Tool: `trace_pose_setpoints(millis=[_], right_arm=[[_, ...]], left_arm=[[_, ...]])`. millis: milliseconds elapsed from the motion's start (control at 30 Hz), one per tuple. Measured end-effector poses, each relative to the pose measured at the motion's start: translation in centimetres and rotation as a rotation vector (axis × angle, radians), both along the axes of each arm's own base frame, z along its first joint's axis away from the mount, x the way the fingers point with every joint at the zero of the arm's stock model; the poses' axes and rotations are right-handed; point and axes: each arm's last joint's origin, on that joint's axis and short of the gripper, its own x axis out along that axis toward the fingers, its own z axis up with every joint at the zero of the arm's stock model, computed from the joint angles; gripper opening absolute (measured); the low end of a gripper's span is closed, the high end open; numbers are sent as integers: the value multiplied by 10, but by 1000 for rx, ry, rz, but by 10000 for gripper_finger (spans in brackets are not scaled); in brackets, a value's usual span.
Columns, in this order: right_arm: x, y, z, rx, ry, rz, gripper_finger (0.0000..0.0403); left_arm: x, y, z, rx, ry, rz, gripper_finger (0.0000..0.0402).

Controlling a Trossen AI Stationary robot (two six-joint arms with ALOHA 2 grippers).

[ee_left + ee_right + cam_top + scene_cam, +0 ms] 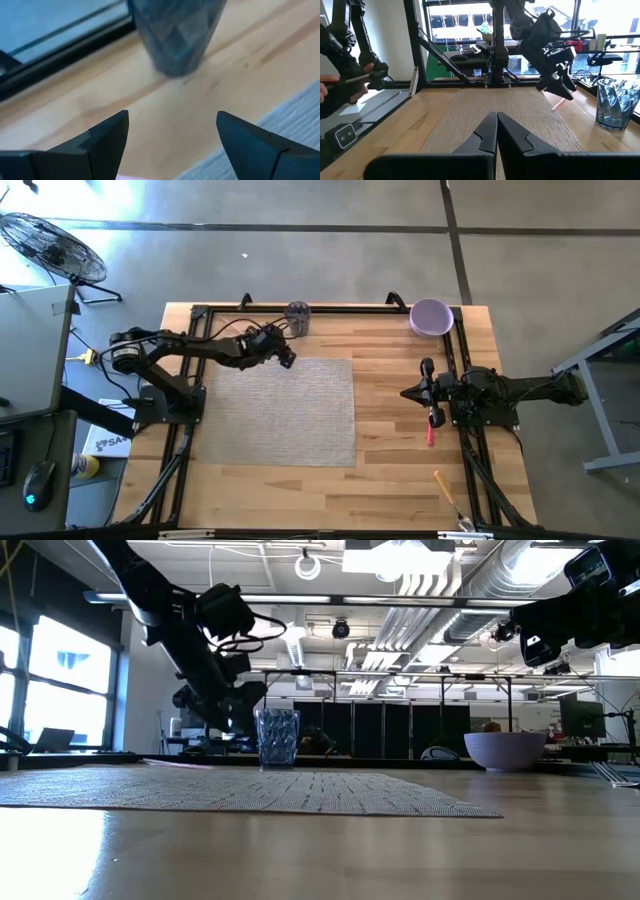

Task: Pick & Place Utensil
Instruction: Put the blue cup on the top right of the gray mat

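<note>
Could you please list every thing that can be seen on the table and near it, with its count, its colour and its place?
glass cup: one, clear, far edge of the table, just beyond the mat
mat: one, grey woven, middle of the table
bowl: one, light purple, far right corner
red-handled utensil: one, red, on the wood under the right gripper
wooden-handled utensil: one, light wood, near right edge
fan: one, black, on the floor, left of the table
left gripper: open, close to the glass cup
right gripper: shut, right of the mat

Two dark jointed arms, black looped cables, wedge-shaped matte black fingers (100, 142).
</note>
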Motion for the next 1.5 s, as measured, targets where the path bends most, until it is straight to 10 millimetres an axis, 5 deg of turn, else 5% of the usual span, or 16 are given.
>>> trace_pose_setpoints(millis=[133,400,933,1500], right_arm=[[0,0,0,0,0,0,1],[0,0,0,0,0,0,4],[0,0,0,0,0,0,1],[0,0,0,0,0,0,2]], left_arm=[[1,1,0,32,-77,2,309],[5,3,-6,47,-80,16,394],[16,41,-31,46,-168,-176,386],[22,63,-60,124,-214,-194,385]])
